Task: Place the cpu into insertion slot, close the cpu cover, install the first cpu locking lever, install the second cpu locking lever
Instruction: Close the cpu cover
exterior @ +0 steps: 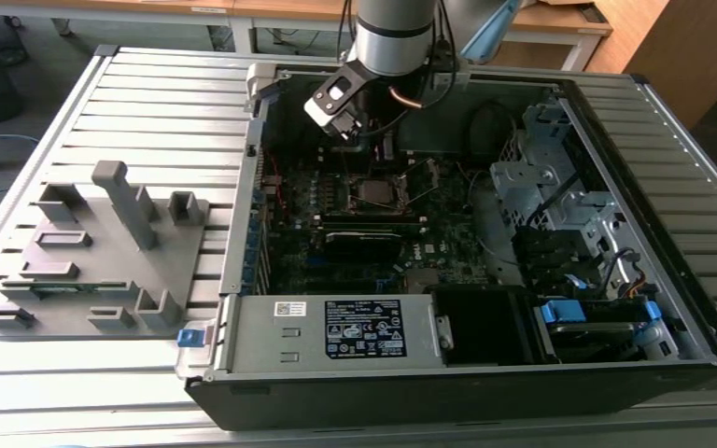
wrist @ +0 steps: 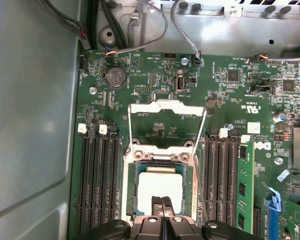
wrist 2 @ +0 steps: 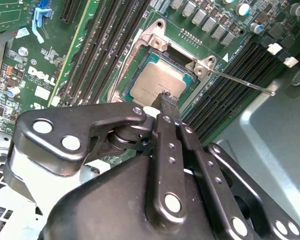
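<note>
Over the slot [wrist: 131,190] my tool [wrist: 162,201] hangs with fingers pinched together on nothing, tips just above the cpu [wrist: 160,184] seated flat inside, so I judge placing done, and the cover [wrist: 167,106], lying open beyond the slot, needs swinging down.

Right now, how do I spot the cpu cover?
Find the green motherboard in the first wrist view, then the cpu between the black memory slots. The cpu cover is the silver windowed frame swung open beside it, bare board showing through.
</note>
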`<state>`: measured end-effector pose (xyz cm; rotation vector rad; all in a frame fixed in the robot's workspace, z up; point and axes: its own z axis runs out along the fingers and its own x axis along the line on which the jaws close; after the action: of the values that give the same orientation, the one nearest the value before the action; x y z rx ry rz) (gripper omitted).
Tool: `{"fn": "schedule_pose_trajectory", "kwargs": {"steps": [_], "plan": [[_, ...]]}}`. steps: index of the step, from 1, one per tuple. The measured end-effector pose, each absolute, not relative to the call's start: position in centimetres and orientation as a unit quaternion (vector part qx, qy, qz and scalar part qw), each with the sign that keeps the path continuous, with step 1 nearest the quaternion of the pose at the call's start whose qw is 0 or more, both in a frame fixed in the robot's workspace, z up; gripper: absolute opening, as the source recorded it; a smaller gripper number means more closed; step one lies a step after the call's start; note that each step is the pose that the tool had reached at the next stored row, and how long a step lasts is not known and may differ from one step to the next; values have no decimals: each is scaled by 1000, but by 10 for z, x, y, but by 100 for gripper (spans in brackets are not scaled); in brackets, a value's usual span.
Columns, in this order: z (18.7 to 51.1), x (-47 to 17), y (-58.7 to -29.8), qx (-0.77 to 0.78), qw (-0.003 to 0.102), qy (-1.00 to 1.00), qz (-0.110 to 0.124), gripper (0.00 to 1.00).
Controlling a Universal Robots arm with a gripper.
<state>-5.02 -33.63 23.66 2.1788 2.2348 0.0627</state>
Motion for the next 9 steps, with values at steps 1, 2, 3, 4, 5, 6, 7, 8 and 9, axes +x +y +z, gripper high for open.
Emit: {"fn": "schedule_pose_trajectory", "kwargs": {"steps": [1,2,3,4,5,6,7,8,9], "plan": [[238,-50,-336,698,10,716,20,11],[240,-50,-336,698,10,716,20,11],[241,-50,-336,698,10,716,20,11],[242,-50,-336,698,10,716,20,11],[243,-50,-336,698,10,716,20,11],[244,-50,-336,698,10,716,20,11],[245,-50,-336,698,10,716,20,11],[247,-50,-336,698,10,716,20,11],[247,-50,-336,698,10,716,20,11]]}}
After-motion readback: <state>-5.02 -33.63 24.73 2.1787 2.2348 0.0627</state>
